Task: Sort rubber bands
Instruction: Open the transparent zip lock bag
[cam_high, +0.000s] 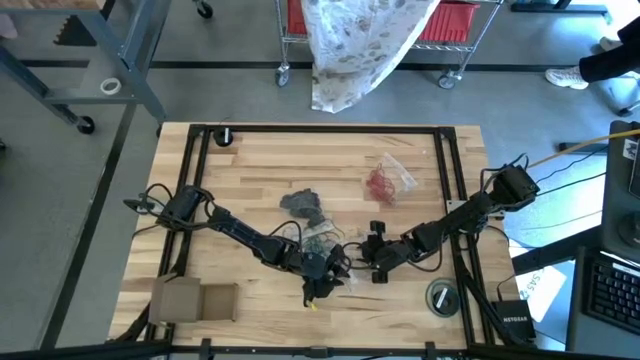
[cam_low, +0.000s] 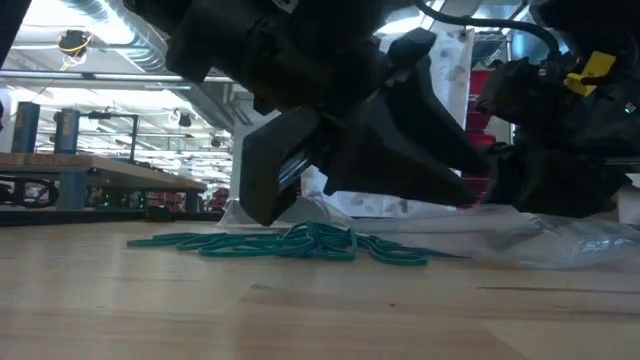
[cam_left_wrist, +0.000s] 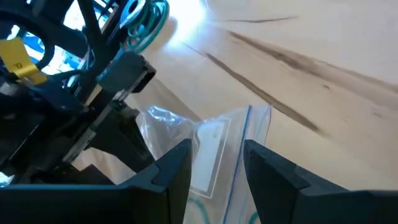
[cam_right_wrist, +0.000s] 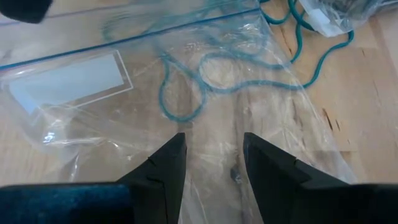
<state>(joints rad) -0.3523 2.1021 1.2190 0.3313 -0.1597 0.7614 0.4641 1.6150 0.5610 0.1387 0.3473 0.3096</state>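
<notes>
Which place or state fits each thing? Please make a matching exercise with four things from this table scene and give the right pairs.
Things:
1. teal rubber bands
2. bag of red rubber bands
3. roll of tape
4. left end effector

Places or states:
A. near the table's right front corner
B. open, over a clear plastic bag
C. heaped on the wood at the table's front middle
D. alone, toward the table's far right

Pairs: 1-C, 2-D, 3-A, 4-B
</notes>
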